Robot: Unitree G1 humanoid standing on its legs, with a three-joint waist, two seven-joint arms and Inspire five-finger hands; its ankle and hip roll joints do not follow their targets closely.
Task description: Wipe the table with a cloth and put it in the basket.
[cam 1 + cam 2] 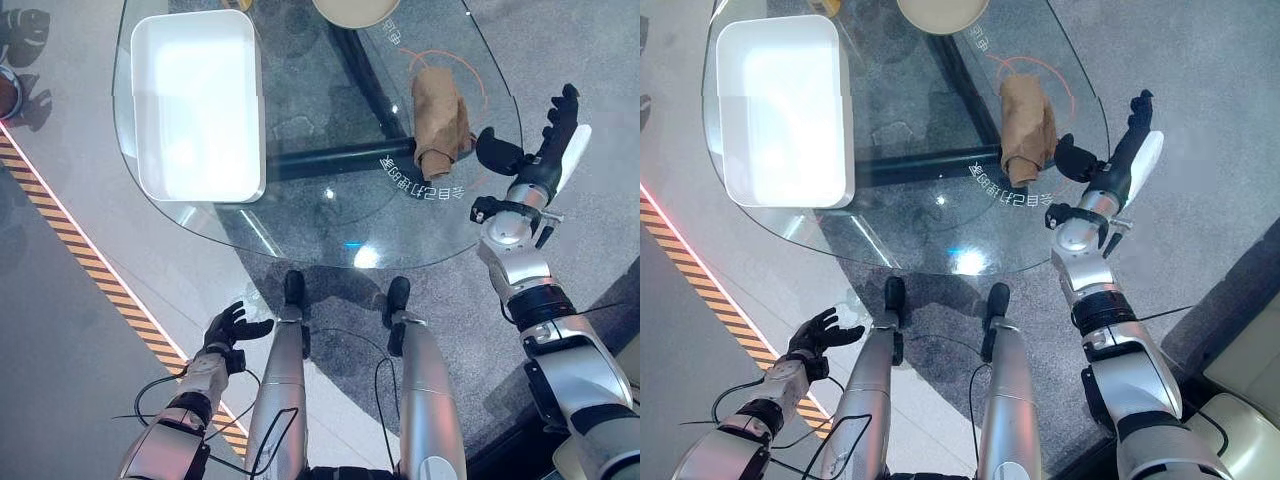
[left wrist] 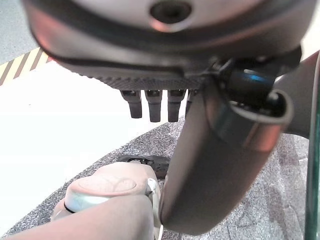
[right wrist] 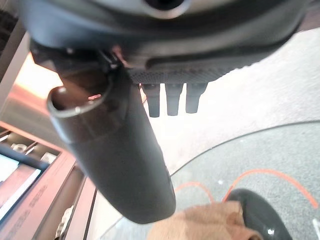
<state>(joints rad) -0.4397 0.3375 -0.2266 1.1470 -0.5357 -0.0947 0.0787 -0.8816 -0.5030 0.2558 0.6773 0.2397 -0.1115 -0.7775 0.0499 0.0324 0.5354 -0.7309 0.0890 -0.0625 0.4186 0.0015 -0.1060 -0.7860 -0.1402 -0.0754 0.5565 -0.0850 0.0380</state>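
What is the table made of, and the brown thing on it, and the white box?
The table looks like clear glass: the floor shows through and lights glint on it. The brown cloth looks like soft fabric, bunched into folds. The white basket seems smooth glossy plastic, though that is less certain.

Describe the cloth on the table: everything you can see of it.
The cloth is light brown, soft-looking fabric, folded or bunched into a long lump with creases and a rolled near end. It lies flat on the glass table, on the robot's right side, partly over an orange ring marked on the glass. The right hand is open just beside it, its thumb close to the cloth's edge; contact cannot be confirmed. Nothing else touches it.
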